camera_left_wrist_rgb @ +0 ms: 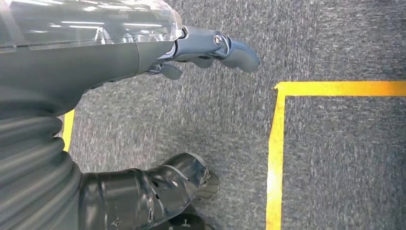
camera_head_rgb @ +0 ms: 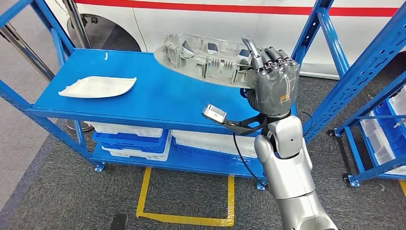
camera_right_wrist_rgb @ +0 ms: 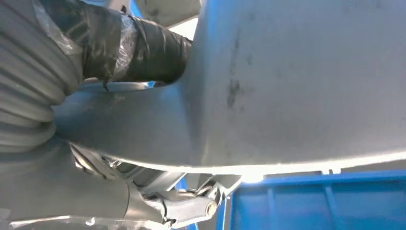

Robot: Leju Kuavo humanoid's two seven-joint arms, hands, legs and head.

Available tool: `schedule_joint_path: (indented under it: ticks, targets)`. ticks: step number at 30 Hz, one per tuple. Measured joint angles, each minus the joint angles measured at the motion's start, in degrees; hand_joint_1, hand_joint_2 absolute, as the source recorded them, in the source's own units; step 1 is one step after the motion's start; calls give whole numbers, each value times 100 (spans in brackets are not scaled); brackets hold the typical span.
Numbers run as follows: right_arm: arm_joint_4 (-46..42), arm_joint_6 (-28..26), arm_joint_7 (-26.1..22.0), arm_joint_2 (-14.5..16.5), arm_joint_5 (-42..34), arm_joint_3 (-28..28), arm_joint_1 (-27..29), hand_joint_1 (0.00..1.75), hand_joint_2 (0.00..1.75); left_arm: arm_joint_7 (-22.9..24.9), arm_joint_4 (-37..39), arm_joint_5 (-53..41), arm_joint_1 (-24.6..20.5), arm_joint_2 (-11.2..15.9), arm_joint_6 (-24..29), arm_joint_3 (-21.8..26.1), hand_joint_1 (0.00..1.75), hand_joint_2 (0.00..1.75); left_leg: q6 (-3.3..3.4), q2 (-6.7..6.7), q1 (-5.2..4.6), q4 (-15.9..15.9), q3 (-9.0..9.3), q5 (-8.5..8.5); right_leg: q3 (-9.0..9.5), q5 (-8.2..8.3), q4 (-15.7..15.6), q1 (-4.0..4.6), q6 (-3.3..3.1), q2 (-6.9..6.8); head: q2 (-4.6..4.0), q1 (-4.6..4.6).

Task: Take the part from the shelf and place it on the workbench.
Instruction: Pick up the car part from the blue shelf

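A large grey moulded part (camera_head_rgb: 203,55) with ribs and pockets is lifted clear above the top board of the blue shelf (camera_head_rgb: 158,98). My right hand (camera_head_rgb: 273,81) grips its right end, fingers curled over the part's rim. In the right wrist view the part's smooth grey underside (camera_right_wrist_rgb: 297,86) lies close over the hand (camera_right_wrist_rgb: 72,182), with the taped thumb (camera_right_wrist_rgb: 139,52) pressed against it. My left hand (camera_left_wrist_rgb: 201,50) hangs over the carpet with fingers loosely apart, holding nothing.
A white curved panel (camera_head_rgb: 98,87) lies on the shelf's left side. White and blue trays (camera_head_rgb: 134,136) fill the lower level. Another blue rack (camera_head_rgb: 378,110) stands at right, a white vehicle (camera_head_rgb: 215,24) behind. Yellow floor tape (camera_head_rgb: 184,218) marks the carpet.
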Motion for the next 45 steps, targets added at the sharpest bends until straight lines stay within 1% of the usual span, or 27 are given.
schedule_joint_path:
  ticks: [2,4,5,6,8,10,11,15,17,19,20,21,22,24,26,28,30,32,34,35,36,37,40,41,42,44,45]
  targets:
    - [-120,0,-158,77,-60,-148,4,175,175,0,0,16,-1,-2,7,0,0,175,-28,11,10,506,-216,-305,28,9,-32,2,-69,-17,0,0]
    - [-225,0,-322,163,-144,-297,8,175,175,2,0,24,5,-3,9,0,0,175,-42,12,9,1227,-542,-604,31,0,-26,24,-105,-24,0,1]
    - [-272,0,-392,204,-180,-364,8,175,175,3,0,24,7,-3,9,0,0,175,-43,13,10,1421,-635,-630,33,-5,-21,35,-114,-24,0,1]
    - [-319,0,-458,241,-214,-425,8,175,175,4,0,24,8,-3,10,0,0,175,-36,13,9,1416,-636,-553,36,-12,-12,43,-120,-20,0,1]
    - [-415,0,-625,314,-297,-537,4,175,175,20,0,26,5,-3,25,0,0,175,1,13,7,849,-376,-183,44,-31,10,52,-121,-8,0,1]
    - [-524,-1,-863,405,-401,-666,-27,175,175,55,0,39,-1,-3,45,0,0,175,49,12,-18,210,-70,54,32,-49,36,70,-99,3,0,1]
    - [-577,-1,-972,452,-448,-733,-54,175,175,73,0,50,-4,-3,51,0,0,175,68,10,-34,33,8,84,16,-48,43,74,-79,4,0,2]
    - [-687,-2,-1114,551,-535,-909,-133,175,175,144,0,97,0,-4,62,1,0,175,145,6,-22,-121,66,108,-10,-93,82,71,24,-8,0,4]
    - [-730,-2,-1103,560,-567,-980,-194,175,175,213,0,129,-2,-6,88,4,0,175,185,15,0,-167,94,144,-183,-376,500,58,76,-13,0,7]
    - [-759,-2,-1063,562,-607,-1031,-243,175,175,268,0,157,-6,-10,109,11,0,175,197,24,-6,-166,93,150,-482,-713,1187,36,111,-13,0,8]
    - [-764,-2,-1039,562,-621,-1048,-250,175,175,284,0,170,-5,-12,115,15,0,175,198,28,-8,-162,92,151,-575,-775,1413,20,126,-14,0,9]
    - [-766,-2,-1018,562,-631,-1065,-253,175,175,291,0,183,-3,-13,119,18,0,175,198,29,-8,-155,91,151,-583,-738,1460,4,136,-15,0,9]
    - [-767,-2,-1004,562,-635,-1079,-257,175,175,295,0,196,-2,-15,122,21,0,175,196,26,-7,-144,90,150,-486,-600,1296,-14,143,-16,0,10]
    - [-776,-2,-989,562,-641,-1095,-286,175,175,299,0,208,0,-24,125,25,0,175,177,16,-9,-113,78,141,-126,-267,628,-43,145,-15,0,9]
    - [-791,-2,-982,567,-652,-1101,-339,175,175,299,0,210,-4,-29,133,27,0,175,130,8,-24,-68,32,146,90,-125,156,-30,127,-4,0,7]
    - [-798,-2,-980,574,-663,-1115,-367,175,175,299,0,215,-1,-29,144,31,0,175,64,4,-30,-54,-13,182,83,-107,82,2,81,10,0,5]
    - [-799,-2,-994,582,-667,-1132,-367,175,175,301,0,225,16,-31,149,38,0,175,8,6,-10,-9,-54,123,54,-47,61,-3,-8,4,0,5]
    - [-803,-1,-1026,593,-680,-1139,-365,175,175,302,0,230,31,-31,151,43,0,175,-26,13,5,354,-190,-211,10,23,30,-8,-100,-17,0,4]
    - [-809,-1,-1066,599,-718,-1151,-360,175,175,302,0,238,36,-31,152,44,0,175,-47,15,7,1041,-408,-665,-67,85,30,12,-141,-35,0,3]
    - [-810,-1,-1085,601,-739,-1164,-355,175,175,302,0,243,39,-31,152,45,0,175,-51,15,7,1323,-474,-808,-113,121,31,24,-146,-41,0,4]
    - [-810,-1,-1101,601,-761,-1180,-349,175,175,302,0,247,44,-31,152,46,0,175,-49,16,6,1432,-454,-850,-161,159,33,34,-147,-44,0,4]
    - [-810,-1,-1110,602,-777,-1199,-343,175,175,302,0,250,49,-31,155,48,0,175,-38,16,5,1332,-333,-794,-208,198,35,41,-144,-45,0,4]
    - [-814,-1,-1114,601,-803,-1255,-344,175,175,301,0,257,47,-30,170,50,0,175,23,15,-21,249,384,-435,-317,314,39,53,-105,-42,0,4]
    - [-818,-1,-1109,599,-805,-1271,-347,175,175,299,0,260,44,-29,175,51,0,175,42,13,-39,-10,527,-368,-340,356,37,55,-75,-44,0,4]
    - [-820,-2,-1102,598,-804,-1281,-348,175,175,298,0,261,44,-29,180,52,0,175,57,9,-59,-130,574,-341,-355,398,30,53,-42,-46,0,5]
    - [-823,-1,-1078,597,-800,-1292,-353,175,175,297,0,267,59,-29,189,55,0,175,96,7,-73,-161,537,-252,-378,484,-15,44,26,-46,0,8]
    - [-823,-1,-1063,595,-795,-1300,-357,175,175,297,0,272,64,-29,192,57,0,175,126,21,-66,-190,514,-184,-402,464,-16,38,51,-40,0,9]
